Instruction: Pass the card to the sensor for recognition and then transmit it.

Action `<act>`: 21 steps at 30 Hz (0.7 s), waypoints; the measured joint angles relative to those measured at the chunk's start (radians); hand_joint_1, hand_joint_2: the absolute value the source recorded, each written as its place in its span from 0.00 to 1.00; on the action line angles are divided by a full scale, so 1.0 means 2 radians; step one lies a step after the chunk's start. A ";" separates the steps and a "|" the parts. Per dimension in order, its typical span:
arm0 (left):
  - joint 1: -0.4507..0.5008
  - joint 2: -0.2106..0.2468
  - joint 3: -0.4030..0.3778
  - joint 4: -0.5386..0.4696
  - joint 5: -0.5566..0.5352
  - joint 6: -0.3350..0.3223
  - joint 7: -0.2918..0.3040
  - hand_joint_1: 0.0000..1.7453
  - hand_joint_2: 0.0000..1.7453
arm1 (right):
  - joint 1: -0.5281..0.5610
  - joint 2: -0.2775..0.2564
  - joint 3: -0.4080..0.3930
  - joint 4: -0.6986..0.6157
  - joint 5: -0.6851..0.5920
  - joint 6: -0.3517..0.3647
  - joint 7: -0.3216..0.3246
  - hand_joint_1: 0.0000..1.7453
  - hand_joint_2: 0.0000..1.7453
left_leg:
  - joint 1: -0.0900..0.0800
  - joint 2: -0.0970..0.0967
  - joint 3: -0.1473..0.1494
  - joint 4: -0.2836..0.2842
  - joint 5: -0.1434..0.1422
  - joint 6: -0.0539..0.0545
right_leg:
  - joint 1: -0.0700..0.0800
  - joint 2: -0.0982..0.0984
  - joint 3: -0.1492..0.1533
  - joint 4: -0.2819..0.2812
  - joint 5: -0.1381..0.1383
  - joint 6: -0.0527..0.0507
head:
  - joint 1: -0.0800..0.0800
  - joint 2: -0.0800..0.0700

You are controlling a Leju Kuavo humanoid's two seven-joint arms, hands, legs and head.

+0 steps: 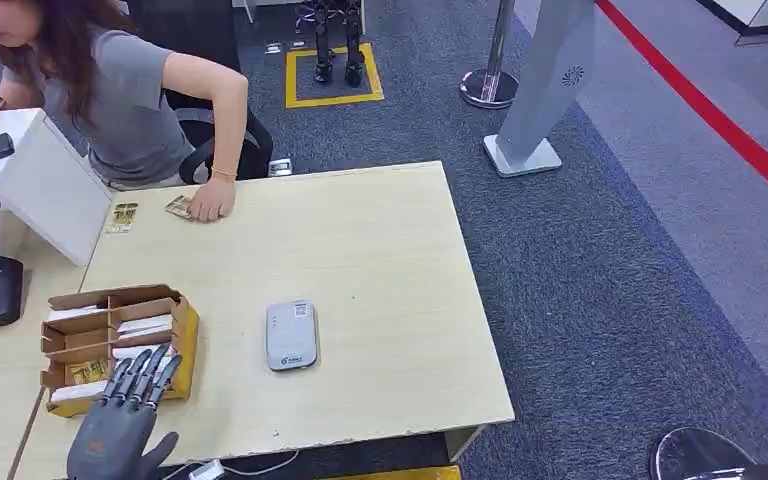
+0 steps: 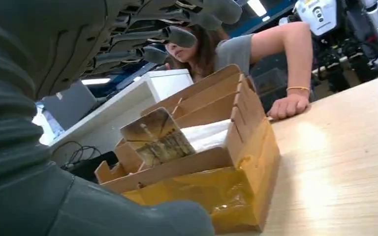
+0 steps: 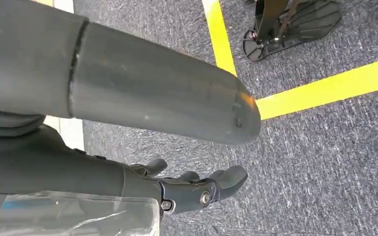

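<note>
fingers spread, left robot hand [image 1: 120,425] hovers empty over the cardboard box [image 1: 182,330]; right robot hand [image 3: 197,189] hangs loosely curled, empty.

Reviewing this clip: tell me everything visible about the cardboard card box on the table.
The cardboard box is brown, open-topped and split by cardboard dividers into several compartments, its outer walls patched with glossy yellow tape. It sits flat on the light wooden table near the robot's left edge. White cards lie in the compartments; one patterned card leans up in the nearest slot. The left robot hand hovers open over that end, fingers spread.
</note>
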 joint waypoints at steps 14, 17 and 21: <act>0.011 -0.009 0.037 -0.002 -0.027 0.016 0.018 0.00 1.00 | 0.000 0.000 0.002 0.000 0.012 0.000 0.000 0.00 0.00 | 0.000 0.000 0.000 0.000 0.000 0.000 | 0.000 0.000 0.000 0.000 0.000 0.000 | 0.000 0.000; 0.009 -0.013 0.048 -0.001 -0.036 0.016 0.018 0.00 1.00 | 0.000 0.000 0.002 0.000 0.016 0.002 0.000 0.00 0.00 | 0.000 0.000 0.000 0.000 0.000 0.000 | 0.000 0.000 0.000 0.000 0.000 0.000 | 0.000 0.000; 0.004 -0.018 0.058 0.002 -0.042 0.017 0.016 0.00 1.00 | -0.001 0.000 0.003 0.000 0.019 0.002 -0.001 0.00 0.00 | 0.000 0.000 0.000 0.000 0.000 0.000 | 0.000 0.000 0.000 0.000 0.000 0.000 | 0.000 0.000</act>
